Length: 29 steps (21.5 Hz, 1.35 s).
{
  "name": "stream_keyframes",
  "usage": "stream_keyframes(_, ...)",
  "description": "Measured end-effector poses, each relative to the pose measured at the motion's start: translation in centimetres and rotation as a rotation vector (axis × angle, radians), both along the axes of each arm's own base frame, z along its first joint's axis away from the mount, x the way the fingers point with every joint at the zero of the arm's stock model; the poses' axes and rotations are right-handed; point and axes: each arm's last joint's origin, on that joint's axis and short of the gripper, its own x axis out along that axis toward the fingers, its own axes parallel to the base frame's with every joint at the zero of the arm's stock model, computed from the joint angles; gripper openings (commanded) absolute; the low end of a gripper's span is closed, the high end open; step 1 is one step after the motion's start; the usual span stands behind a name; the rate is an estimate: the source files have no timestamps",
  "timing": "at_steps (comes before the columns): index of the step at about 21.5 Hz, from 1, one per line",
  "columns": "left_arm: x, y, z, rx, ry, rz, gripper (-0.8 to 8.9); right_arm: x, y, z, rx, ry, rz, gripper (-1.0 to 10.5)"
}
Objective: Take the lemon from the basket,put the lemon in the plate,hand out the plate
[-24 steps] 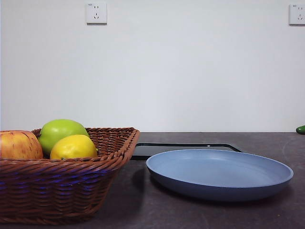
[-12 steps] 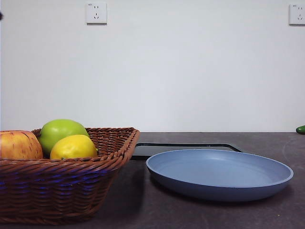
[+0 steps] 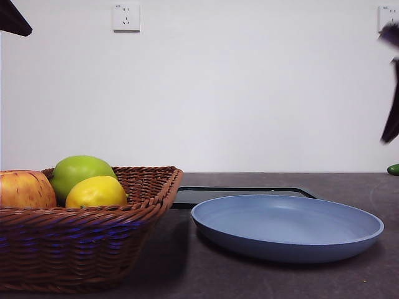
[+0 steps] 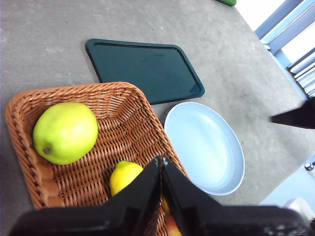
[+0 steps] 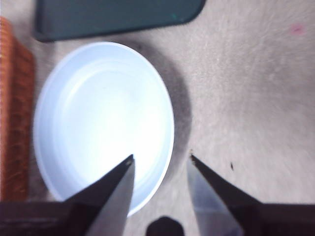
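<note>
The yellow lemon [image 3: 96, 192] lies in the brown wicker basket [image 3: 81, 243] at the left, in front of a green apple. The light-blue plate [image 3: 287, 227] sits empty on the table to the right of the basket. In the left wrist view my left gripper [image 4: 160, 160] is shut and empty, high above the basket [image 4: 17, 128] and the lemon [image 4: 125, 177]. It shows as a black tip [image 3: 12, 18] at the front view's top left. My right gripper [image 5: 162, 157] is open and empty above the plate's [image 5: 98, 123] rim. It is a dark blur [image 3: 391, 93] at the front view's right edge.
A green apple [image 3: 78, 171] and a red-yellow apple [image 3: 25, 190] share the basket. A flat black tray [image 3: 243, 192] lies behind the plate and basket. A small green object [image 3: 393, 169] sits at the far right of the table.
Both arms have come into the front view: a black tip at the top left and a dark blur at the right edge. The fruit, basket and plate have not moved.
</note>
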Motion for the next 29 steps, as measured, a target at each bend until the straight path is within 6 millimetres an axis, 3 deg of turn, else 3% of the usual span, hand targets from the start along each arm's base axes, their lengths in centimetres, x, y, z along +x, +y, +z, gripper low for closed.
stream_keyframes(5,0.0,0.0,0.0,0.002,-0.004,-0.005,0.08,3.1,1.5,-4.2,-0.006,0.107,0.051,2.1)
stream_keyframes(11,0.0,0.0,0.0,0.002,-0.004,-0.005,0.08,4.4,2.5,-7.5,-0.015,0.207,0.083,1.6)
stream_keyframes(15,0.0,0.0,0.0,0.002,-0.004,-0.005,0.08,4.4,2.5,-7.5,-0.011,0.204,0.084,0.0)
stream_keyframes(20,0.0,0.0,0.0,0.002,-0.004,-0.005,0.1,4.4,2.6,-7.4,-0.004,0.206,0.079,0.0)
stream_keyframes(23,0.0,0.0,0.0,0.003,0.003,-0.005,0.21,3.7,2.4,-6.3,-0.007,0.201,0.075,0.0)
stream_keyframes(27,-0.2,0.0,-0.2,0.007,0.026,-0.002,3.19,2.3,2.2,-4.3,-0.005,0.183,0.074,0.0)
stream_keyframes(29,-0.2,-0.1,-0.2,0.006,0.027,-0.009,3.54,1.5,2.2,-3.2,-0.003,0.154,0.074,0.0)
